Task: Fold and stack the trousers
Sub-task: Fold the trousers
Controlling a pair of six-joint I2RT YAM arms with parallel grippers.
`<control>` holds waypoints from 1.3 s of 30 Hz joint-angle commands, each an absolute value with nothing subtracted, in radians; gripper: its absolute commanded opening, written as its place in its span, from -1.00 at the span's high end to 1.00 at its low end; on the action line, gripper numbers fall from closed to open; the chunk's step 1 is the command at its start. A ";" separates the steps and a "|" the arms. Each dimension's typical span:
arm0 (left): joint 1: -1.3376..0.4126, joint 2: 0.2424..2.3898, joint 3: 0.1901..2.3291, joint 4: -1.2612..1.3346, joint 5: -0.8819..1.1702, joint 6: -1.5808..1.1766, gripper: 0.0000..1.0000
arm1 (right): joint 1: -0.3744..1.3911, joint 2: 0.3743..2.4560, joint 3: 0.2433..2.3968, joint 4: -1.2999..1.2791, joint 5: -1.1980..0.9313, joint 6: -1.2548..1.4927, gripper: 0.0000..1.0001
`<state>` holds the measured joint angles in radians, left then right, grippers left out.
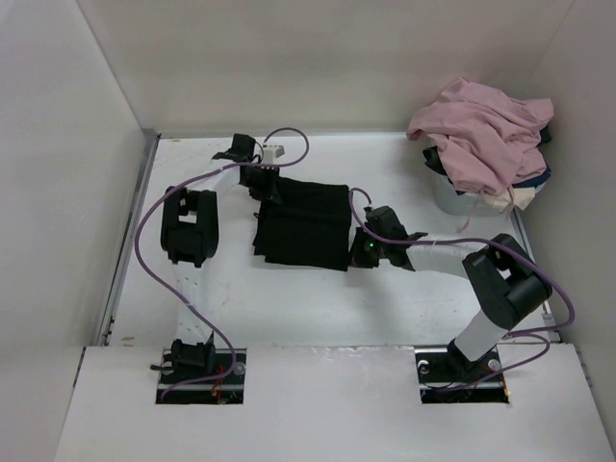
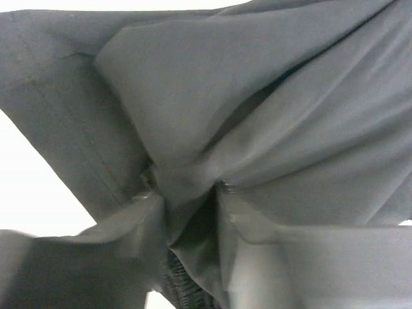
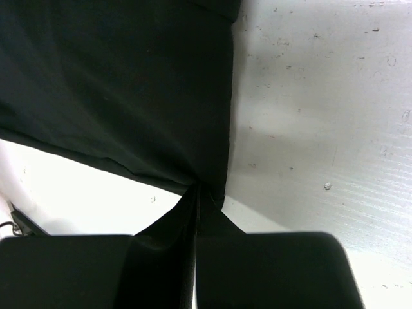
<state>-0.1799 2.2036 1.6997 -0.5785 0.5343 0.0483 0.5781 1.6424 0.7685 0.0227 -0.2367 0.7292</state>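
Note:
The black trousers (image 1: 303, 223) lie folded into a rough rectangle in the middle of the white table. My left gripper (image 1: 265, 190) is at their upper left corner, shut on the cloth. The left wrist view shows the grey-looking cloth (image 2: 244, 103) bunched and pinched between my fingers (image 2: 145, 225). My right gripper (image 1: 358, 234) is at their right edge, shut on the cloth. The right wrist view shows a corner of the black cloth (image 3: 116, 84) drawn into the closed jaws, with the gripper (image 3: 196, 193) just above the table.
A light bucket (image 1: 452, 197) at the back right holds a heap with a dusty-pink garment (image 1: 481, 130) on top and navy and cream cloth beneath. White walls enclose the table on the left, back and right. A metal rail (image 1: 125, 241) runs along the left edge.

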 commanded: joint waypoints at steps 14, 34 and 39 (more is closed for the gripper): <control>-0.127 2.002 1.753 -0.525 0.543 -0.021 0.90 | 0.568 1.554 0.690 0.031 -0.275 0.710 1.00; -0.093 2.068 1.664 -0.462 0.520 0.045 0.32 | 0.581 1.545 0.715 0.038 -0.311 0.703 0.58; -0.053 2.040 1.678 -0.468 0.514 0.028 0.04 | 0.545 1.462 0.690 0.031 -0.337 0.680 0.30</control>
